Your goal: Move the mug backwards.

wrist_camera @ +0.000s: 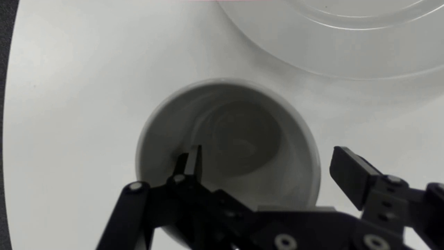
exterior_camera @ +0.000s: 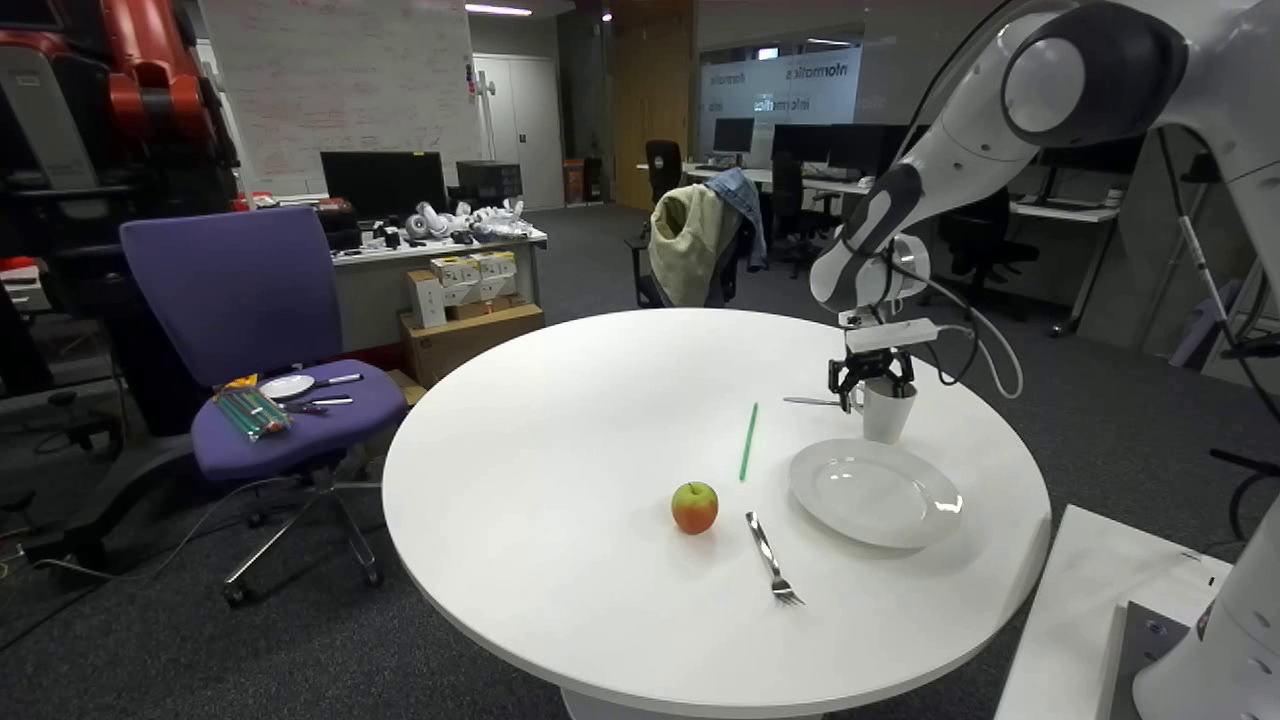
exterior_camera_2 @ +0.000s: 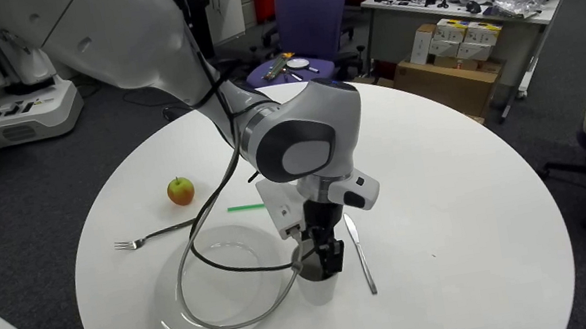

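Seems finished with reaching and not yet begun on gripping, carrying backwards or letting go. Find the mug upright, apparently on the table, directly under the spread jaws. From left to right in the wrist view, see one finger of the gripper over or inside the mouth, next the right-hand rim between the jaws, next the opposite finger outside that rim, with a gap showing: wide apart, holding nothing. Hard to tell of any touch between inner finger and wall. Then, again left to right, note in an exterior view: well left of the jaws, the fork and the apple; nearer, the white plate, crossed in view by hanging cables; up and left, a green stick, partly hidden; just right of the jaws, the knife. Cannot say for sure which way to count as backwards. If towards the arm's base, likely to run into the plate, so best lifted over or steered round; if away from it, likely to cross the knife.
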{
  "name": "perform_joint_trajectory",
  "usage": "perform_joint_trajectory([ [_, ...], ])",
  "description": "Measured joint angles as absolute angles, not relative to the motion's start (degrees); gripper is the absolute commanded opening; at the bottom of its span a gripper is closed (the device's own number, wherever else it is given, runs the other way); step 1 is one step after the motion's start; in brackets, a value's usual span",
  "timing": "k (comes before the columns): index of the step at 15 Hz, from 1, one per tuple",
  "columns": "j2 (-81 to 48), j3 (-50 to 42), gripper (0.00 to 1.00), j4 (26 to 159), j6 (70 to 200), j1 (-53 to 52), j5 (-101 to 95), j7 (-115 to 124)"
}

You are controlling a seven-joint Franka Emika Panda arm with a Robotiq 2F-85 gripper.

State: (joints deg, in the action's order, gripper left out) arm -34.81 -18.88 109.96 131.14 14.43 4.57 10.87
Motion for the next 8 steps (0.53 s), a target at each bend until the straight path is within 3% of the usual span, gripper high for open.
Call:
perform_joint_trajectory([
  [8, -33.15, -18.02, 1.00, 111.59, 131.14, 14.35, 1.95, 8.17],
])
